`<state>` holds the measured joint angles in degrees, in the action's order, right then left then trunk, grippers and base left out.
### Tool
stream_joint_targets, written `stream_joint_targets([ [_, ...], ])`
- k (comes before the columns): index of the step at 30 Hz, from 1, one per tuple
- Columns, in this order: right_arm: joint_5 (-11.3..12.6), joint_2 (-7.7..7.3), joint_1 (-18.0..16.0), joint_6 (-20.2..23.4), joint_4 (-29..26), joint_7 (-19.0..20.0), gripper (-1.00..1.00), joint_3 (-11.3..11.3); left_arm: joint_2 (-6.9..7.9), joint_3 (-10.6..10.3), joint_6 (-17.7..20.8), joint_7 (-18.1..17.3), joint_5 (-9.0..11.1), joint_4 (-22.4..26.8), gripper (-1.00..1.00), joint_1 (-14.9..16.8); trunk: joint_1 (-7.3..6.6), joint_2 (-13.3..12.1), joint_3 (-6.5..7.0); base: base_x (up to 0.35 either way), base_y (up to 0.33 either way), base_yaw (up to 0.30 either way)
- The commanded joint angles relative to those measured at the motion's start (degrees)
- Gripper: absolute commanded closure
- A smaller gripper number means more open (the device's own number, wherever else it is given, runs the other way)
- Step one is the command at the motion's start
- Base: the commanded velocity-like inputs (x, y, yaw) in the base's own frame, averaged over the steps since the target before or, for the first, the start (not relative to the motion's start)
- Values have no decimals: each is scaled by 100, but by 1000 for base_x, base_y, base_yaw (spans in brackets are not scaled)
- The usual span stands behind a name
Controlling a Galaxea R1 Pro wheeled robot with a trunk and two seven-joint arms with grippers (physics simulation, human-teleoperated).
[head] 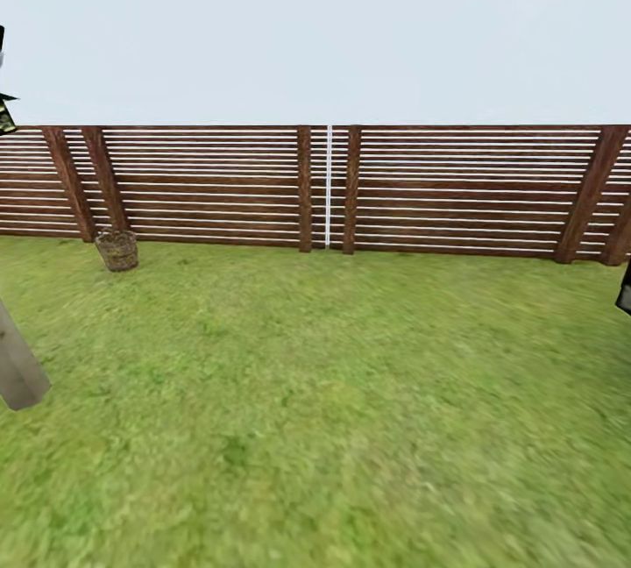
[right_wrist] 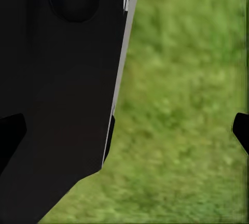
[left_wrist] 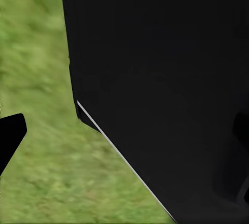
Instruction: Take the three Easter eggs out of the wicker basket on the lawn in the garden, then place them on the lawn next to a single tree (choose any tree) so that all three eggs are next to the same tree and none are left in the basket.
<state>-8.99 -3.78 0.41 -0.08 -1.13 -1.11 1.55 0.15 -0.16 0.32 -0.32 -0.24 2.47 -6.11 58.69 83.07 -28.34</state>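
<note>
While the robot faces a brown slatted fence [head: 456, 187] across open lawn [head: 350, 393], the wicker basket [head: 117, 250] stands far off, at about ten o'clock from the camera in the head view, upright on the grass just in front of the fence's foot. It looks small and distant, and its contents cannot be made out, so no Easter eggs can be identified from here.

At about eight o'clock, close to the head camera, a pale grey slanted trunk [head: 17, 366] rises out of the grass and runs off the frame edge. A few dark leaf tips show above it. Whether this is the slim tree the task wants cannot be told from this sliver.

Each wrist view looks down along the robot's own dark body [left_wrist: 166, 94] onto blurred grass. In the left wrist view one black fingertip [left_wrist: 10, 136] of the left gripper shows against the lawn; the other finger is lost against the dark body, so how far it is spread cannot be told. In the right wrist view, two black fingertips [right_wrist: 241, 128] of the right gripper [right_wrist: 126, 129] show at opposite edges of the frame, so it is spread wide with nothing between.

Judged from this, the deciding relation is that the basket lies well apart from both arms, forward and to the left, so the base must close that gap first. Once there, the left arm would likely be nearer.
</note>
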Motion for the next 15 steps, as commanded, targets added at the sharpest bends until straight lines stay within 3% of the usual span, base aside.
stream_joint_targets([
  [1, -42, 0, 3, -1, -10, -12, -100, 12, 0, -2, 3, -3, -3, 13, -100, -4, 4, 1, -3, 326, -73, 0],
  [15, -42, 0, 3, -2, -10, -12, -100, 12, -4, -2, 3, -3, -3, 15, -100, -4, 4, 1, -3, 326, -73, 0],
])
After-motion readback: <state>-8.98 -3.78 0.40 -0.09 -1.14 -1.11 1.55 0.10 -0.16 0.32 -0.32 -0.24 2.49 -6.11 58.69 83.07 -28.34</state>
